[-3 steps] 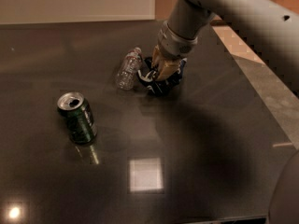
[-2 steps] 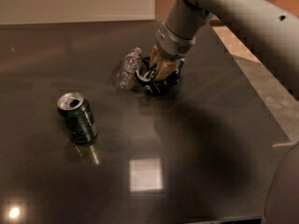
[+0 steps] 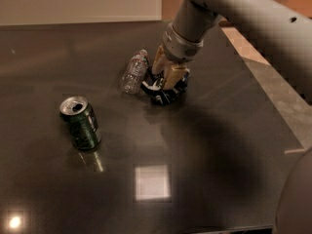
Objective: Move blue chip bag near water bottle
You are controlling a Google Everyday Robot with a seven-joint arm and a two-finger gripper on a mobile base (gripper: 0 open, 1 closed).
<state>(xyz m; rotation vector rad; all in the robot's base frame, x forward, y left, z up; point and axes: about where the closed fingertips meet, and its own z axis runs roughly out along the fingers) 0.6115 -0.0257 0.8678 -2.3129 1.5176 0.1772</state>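
The blue chip bag (image 3: 165,90) lies crumpled on the dark table, just right of the water bottle (image 3: 133,71). The bottle lies on its side with its white cap pointing away from me. The two are almost touching. My gripper (image 3: 167,77) is down on top of the bag, reaching in from the upper right, and it hides the bag's upper part.
A green soda can (image 3: 81,122) stands upright at the left, well apart from the bottle. The dark glossy table (image 3: 209,145) ends at its right edge near the tiled floor (image 3: 287,96). My arm (image 3: 234,9) crosses the upper right.
Almost nothing has moved. The gripper stays on the bag beside the bottle, and the can and bottle are where they were.
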